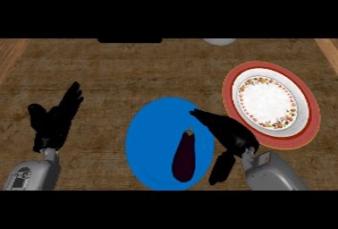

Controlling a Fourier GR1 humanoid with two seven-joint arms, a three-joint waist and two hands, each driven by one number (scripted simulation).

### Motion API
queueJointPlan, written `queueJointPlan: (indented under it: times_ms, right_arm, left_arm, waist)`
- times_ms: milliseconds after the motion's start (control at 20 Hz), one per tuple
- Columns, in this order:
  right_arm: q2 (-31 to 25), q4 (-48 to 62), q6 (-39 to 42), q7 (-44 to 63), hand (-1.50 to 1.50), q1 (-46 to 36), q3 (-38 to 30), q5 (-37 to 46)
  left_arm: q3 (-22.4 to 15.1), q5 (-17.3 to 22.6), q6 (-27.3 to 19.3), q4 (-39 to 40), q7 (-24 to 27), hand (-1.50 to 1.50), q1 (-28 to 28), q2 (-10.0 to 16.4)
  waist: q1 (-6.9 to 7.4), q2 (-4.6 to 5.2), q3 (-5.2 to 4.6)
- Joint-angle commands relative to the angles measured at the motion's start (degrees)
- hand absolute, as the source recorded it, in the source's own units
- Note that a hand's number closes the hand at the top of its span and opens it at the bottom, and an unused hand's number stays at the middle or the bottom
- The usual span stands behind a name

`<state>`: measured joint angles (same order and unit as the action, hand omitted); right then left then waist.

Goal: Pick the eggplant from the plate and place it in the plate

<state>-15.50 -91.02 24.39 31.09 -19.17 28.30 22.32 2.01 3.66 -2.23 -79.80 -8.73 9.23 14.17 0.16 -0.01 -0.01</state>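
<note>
Head view
Counter (pixel 132 71): brown wood-grain top that fills the view.
Blue plate (pixel 148 134): near the middle, just left of the other plate, their rims close together.
Eggplant (pixel 185 154): dark purple, lying on the right half of the blue plate.
Eggplant axis: the long axis runs near to far and leans slightly right at the far end. The narrow stem end points far and the thick rounded end lies toward the plate's near rim.
Red-rimmed floral plate (pixel 267 100): to the right and farther away, white in the centre with a flowered ring.
Right hand (pixel 231 134): over the right edge of the blue plate, just right of the eggplant. The fingers are straight and stretch far-left past the stem end. The thumb points near along the eggplant's right side, spread from the fingers, and nothing is clasped.
Left hand (pixel 56 118): at the left, well apart from both plates, resting with fingers straight and pointing far.
</note>
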Motion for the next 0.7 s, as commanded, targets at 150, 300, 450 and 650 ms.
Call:
queueJointPlan:
  times_ms: [150,300,450,650]
  right_arm:
    - [7.2,4.1,5.4,5.8,-1.50,-3.1,-0.1,3.3]
    - [8.8,7.3,7.9,3.6,-1.50,-4.9,-2.8,4.8]
    - [8.2,8.7,8.9,1.8,-1.50,-5.2,-4.0,7.1]
    - [14.0,13.6,4.0,1.8,-1.50,-4.8,-1.3,13.0]
  left_arm:
    - [0.0,-0.9,0.6,-0.3,-1.5,0.00,1.2,-1.6]
    - [1.8,-0.9,1.8,1.1,0.2,0.00,0.9,-1.2]
    - [4.1,0.3,4.0,3.8,1.9,0.00,1.5,0.0]
    - [3.6,-1.1,3.4,2.2,2.6,0.00,0.2,-0.9]
  waist:
    - [-0.01,0.01,0.01]
    - [-0.02,0.01,0.01]
    - [-0.07,0.03,0.01]
    - [0.02,0.03,0.01]
